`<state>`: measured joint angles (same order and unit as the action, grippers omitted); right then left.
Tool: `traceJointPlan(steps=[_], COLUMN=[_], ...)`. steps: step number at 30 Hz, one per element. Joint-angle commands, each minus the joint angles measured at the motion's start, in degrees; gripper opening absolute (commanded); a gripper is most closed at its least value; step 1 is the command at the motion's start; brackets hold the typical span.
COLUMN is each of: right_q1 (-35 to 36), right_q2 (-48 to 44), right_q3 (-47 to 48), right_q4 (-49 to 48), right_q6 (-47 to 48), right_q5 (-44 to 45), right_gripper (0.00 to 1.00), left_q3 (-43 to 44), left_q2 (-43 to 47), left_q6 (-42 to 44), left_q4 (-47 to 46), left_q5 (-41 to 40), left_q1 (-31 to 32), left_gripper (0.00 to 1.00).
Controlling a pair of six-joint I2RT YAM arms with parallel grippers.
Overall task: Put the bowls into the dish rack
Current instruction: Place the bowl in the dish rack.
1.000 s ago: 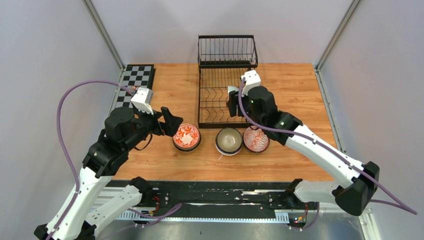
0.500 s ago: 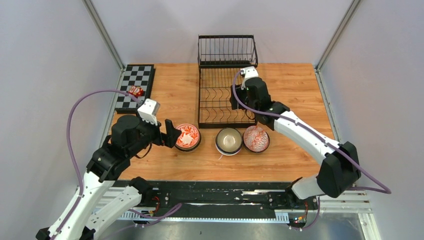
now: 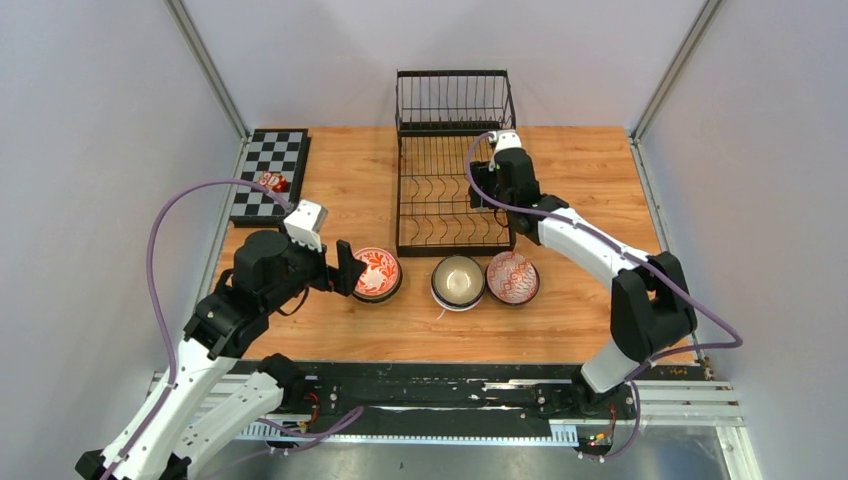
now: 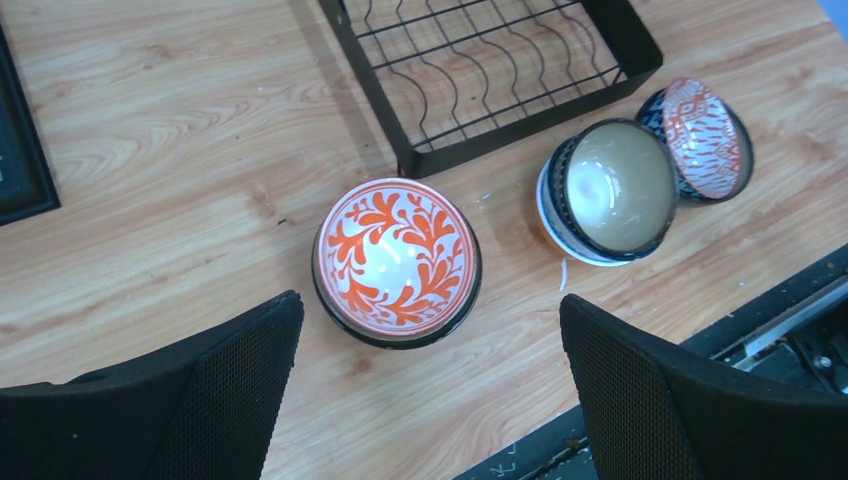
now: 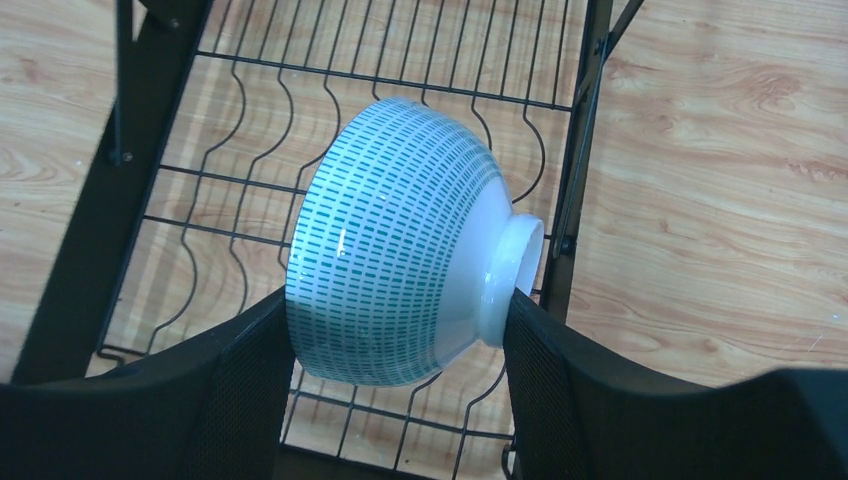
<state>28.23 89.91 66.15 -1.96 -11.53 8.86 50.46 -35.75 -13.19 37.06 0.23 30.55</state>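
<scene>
Held on its side by rim and foot, a white bowl with teal dashes (image 5: 400, 220) sits in my right gripper (image 5: 398, 300), just above the wire slots of the black dish rack (image 5: 575, 150). From above, the right gripper (image 3: 487, 187) is over the right half of the dish rack (image 3: 450, 248). My left gripper (image 4: 430, 305) is open and empty, its fingers spread on the left side of the red floral bowl (image 4: 397, 260), apart from it. A cream dark-rimmed bowl (image 3: 458, 281) and a red-patterned bowl (image 3: 512, 277) stand in front of the rack, touching each other.
A black-and-white checkerboard (image 3: 270, 170) lies at the far left with a small red thing (image 3: 270, 182) on it. The rack's upper wire basket (image 3: 455, 100) stands at the back. Grey walls close both sides, and a black rail (image 3: 430, 385) runs along the near edge.
My right arm has stretched farther back over the rack with the teal-dashed bowl in its grip. My left gripper has moved lower, closer to the red floral bowl.
</scene>
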Motion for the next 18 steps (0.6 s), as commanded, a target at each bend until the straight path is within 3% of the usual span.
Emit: traceJointPlan(steps=[1, 18], right_q1=[-1.93, -6.12], right_q2=[2.51, 12.64], right_q3=[1.49, 6.39], right_q4=[-6.24, -10.35], right_q6=[2.63, 6.54], right_q5=[-1.03, -3.15], right_gripper=[0.03, 0.03], left_q3=[-1.21, -2.26], left_q2=[-0.58, -1.83], left_q6=[1.66, 1.84], left_q4=[-1.99, -1.54], left_q5=[-2.6, -3.87], left_q1=[-0.31, -0.31], left_gripper=[1.0, 1.0])
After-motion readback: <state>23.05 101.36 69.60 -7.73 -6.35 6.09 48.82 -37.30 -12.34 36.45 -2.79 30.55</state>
